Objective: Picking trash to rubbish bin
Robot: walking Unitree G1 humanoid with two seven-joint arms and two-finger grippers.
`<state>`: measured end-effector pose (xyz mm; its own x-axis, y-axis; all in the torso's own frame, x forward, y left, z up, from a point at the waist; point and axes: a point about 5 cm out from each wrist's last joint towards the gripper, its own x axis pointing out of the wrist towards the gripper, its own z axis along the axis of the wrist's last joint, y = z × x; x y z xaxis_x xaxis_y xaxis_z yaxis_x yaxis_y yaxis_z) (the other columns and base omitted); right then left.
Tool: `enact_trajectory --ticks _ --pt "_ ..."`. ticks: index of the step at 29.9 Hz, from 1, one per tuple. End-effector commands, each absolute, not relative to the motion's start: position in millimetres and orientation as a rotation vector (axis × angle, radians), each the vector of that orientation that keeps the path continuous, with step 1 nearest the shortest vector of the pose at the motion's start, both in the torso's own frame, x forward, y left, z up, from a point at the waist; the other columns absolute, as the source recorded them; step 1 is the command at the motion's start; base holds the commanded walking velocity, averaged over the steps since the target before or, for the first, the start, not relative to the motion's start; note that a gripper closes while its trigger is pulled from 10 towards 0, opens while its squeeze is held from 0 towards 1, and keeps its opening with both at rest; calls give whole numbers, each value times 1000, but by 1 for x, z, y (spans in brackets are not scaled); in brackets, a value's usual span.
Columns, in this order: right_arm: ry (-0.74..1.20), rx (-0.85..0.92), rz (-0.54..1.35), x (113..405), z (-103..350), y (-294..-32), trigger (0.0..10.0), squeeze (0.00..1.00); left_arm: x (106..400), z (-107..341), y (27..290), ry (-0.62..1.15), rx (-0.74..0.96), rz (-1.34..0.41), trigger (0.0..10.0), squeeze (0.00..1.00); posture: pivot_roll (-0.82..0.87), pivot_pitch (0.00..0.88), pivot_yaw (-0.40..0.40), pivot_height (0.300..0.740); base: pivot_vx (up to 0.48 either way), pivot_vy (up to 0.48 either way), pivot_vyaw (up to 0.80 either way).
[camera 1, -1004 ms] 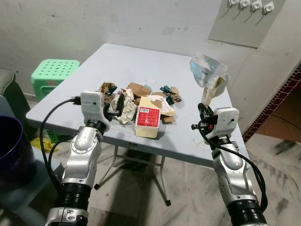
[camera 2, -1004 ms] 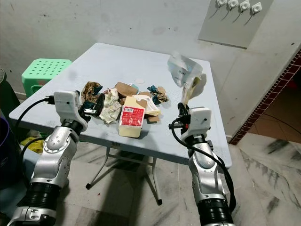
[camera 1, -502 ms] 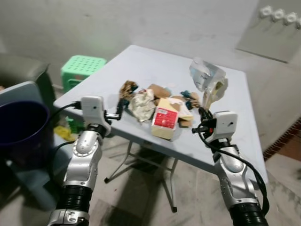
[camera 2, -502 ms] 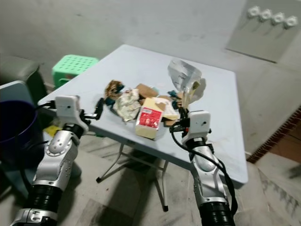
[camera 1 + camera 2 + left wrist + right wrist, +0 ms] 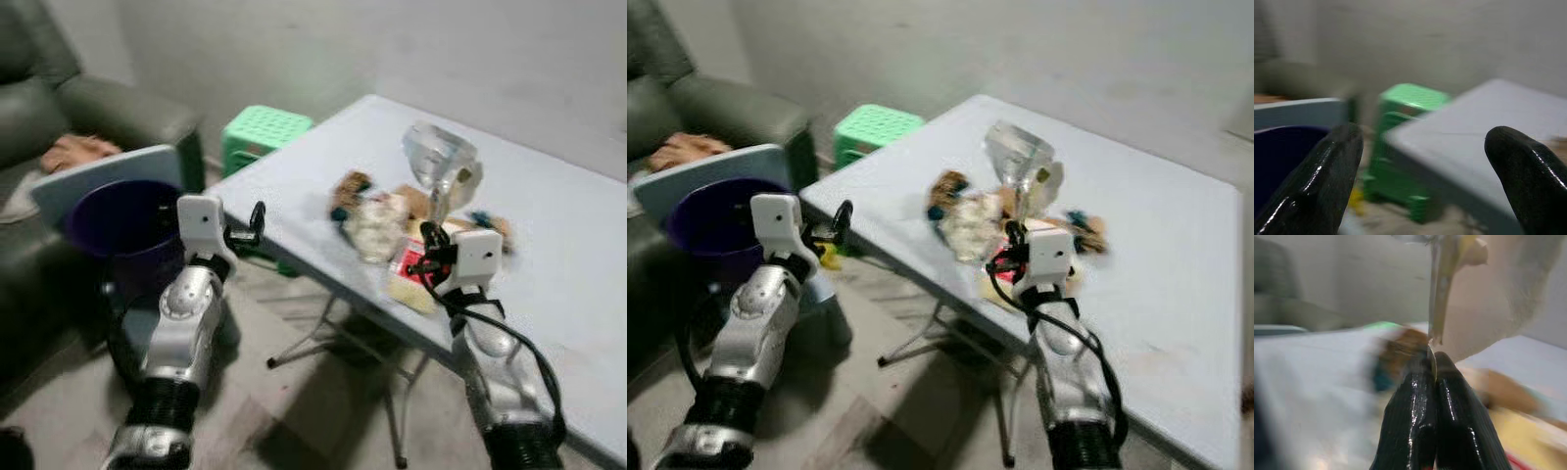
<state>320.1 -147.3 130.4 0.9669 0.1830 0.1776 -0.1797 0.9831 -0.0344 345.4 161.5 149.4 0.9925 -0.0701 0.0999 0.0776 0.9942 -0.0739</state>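
**Meanwhile, a bag is carried toward the bin**

A clear plastic bag (image 5: 438,162) is pinched by its lower edge between the closed fingers of the right gripper (image 5: 428,238) and held up above the table (image 5: 568,235). The left gripper (image 5: 1425,161) is held empty, its 2 fingers spread wide, off the table's edge near the purple rubbish bin (image 5: 118,211). More trash (image 5: 377,220) is left heaped on the table. The carrying step is judged in hand; next, the bag must be brought over the bin's mouth and released.
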Motion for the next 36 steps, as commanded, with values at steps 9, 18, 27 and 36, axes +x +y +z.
enact_trajectory --ticks 9,18,27,36 --pt "-184 -44 169 324 136 -159 10000 0 347 145 150 -62 -72 -88 10000 0 34 0 -131 740 0 0 800" --pt "-187 -51 165 325 139 -164 10000 0 348 146 148 -61 -64 -77 10000 0 30 0 -131 740 0 0 800" --pt "-185 -55 161 325 140 -164 10000 0 348 145 148 -59 -56 -73 10000 0 26 0 -129 740 0 0 800" --pt "-182 -59 173 326 140 -163 10000 0 348 146 148 -64 -42 -77 10000 0 27 0 -130 740 0 0 783"
